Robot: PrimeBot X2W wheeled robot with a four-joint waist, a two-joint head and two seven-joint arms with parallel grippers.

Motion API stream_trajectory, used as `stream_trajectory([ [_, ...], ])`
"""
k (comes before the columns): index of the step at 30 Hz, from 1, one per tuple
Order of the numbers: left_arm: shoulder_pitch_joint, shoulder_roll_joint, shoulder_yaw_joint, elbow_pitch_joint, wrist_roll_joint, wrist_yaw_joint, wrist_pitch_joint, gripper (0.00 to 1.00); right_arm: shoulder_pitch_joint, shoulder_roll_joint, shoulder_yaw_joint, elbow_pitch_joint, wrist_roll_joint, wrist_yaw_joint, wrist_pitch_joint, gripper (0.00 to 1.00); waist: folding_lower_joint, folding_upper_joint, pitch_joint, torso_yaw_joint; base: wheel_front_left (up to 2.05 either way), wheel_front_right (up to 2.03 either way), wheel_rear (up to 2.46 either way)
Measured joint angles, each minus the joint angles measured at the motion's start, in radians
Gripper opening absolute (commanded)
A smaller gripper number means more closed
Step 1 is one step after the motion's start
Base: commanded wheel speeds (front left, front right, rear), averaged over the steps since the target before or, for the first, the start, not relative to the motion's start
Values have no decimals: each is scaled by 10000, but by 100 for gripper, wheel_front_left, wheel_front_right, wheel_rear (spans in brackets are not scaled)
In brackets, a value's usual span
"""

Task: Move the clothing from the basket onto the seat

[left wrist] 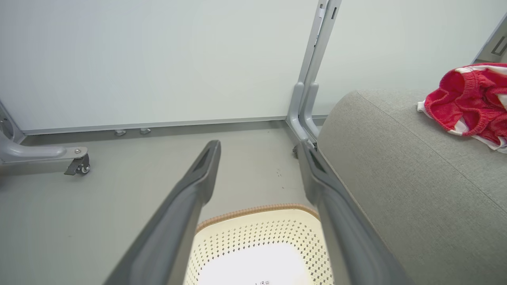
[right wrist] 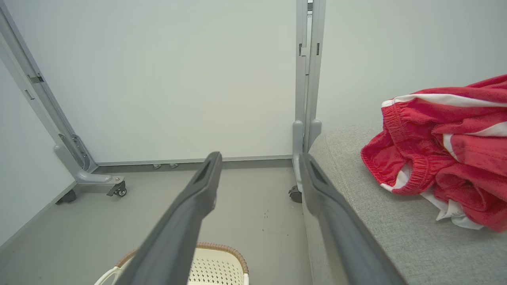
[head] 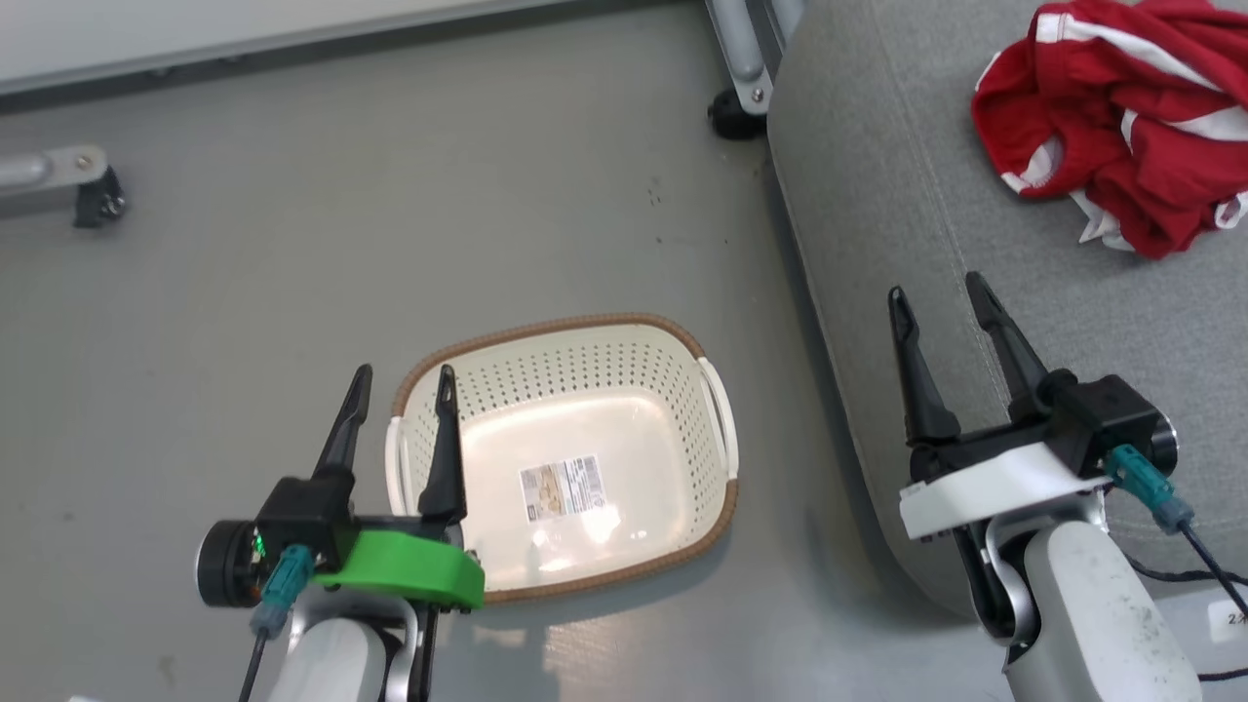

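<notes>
The red clothing point(head: 1121, 117) is piled on the seat point(head: 877, 195); nothing is left in the laundry basket point(head: 585, 366). The fingers of the left gripper point(head: 406, 372) and right gripper point(head: 935, 286) are held apart.

The basket point(head: 585, 375) stands on the grey floor point(head: 390, 195), near the centre, its bare bottom showing a label point(head: 561, 487). The left hand point(head: 405, 375) hangs at its left rim, fingers spread. To the right, the red clothing point(head: 1121, 117) lies heaped on the far part of the seat point(head: 907, 195). The right hand point(head: 936, 288) hovers over the seat's near edge, fingers apart.
</notes>
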Motion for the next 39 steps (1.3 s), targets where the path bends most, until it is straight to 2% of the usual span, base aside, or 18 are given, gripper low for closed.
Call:
stream_trajectory([
  [10, 2216, -360, 1361, -953, 552, -330, 0, 100, 1710, 134, 506, -685, -42, -2, 0, 100, 0, 0, -1954, 548, 0, 0, 0],
  [17, 3265, -447, 1661, -1306, 1081, -403, 0, 100, 2606, 107, 447, -867, 201, -2, 0, 100, 0, 0, -2890, 722, 0, 0, 0],
  [26, 3520, -460, 1707, -1350, 1135, -387, 2, 100, 2872, 82, 380, -677, 205, -2, 0, 100, 0, 0, -3513, 830, 0, 0, 0],
  [36, 3512, -466, 1651, -1256, 1254, -215, 2, 100, 2995, 163, 416, -602, 94, -2, 0, 100, 0, 0, -3605, 896, 0, 0, 0],
  [37, 3513, -466, 1657, -1244, 1254, -211, 2, 0, 3009, 163, 426, -585, 94, -2, 0, 0, 0, 0, -3612, 895, 0, 0, 0],
  [39, 3526, -470, 1647, -1070, 1227, -211, 2, 0, 3055, 163, 441, -407, 96, 0, 4, 0, 0, 0, -3612, 895, 0, 0, 0],
])
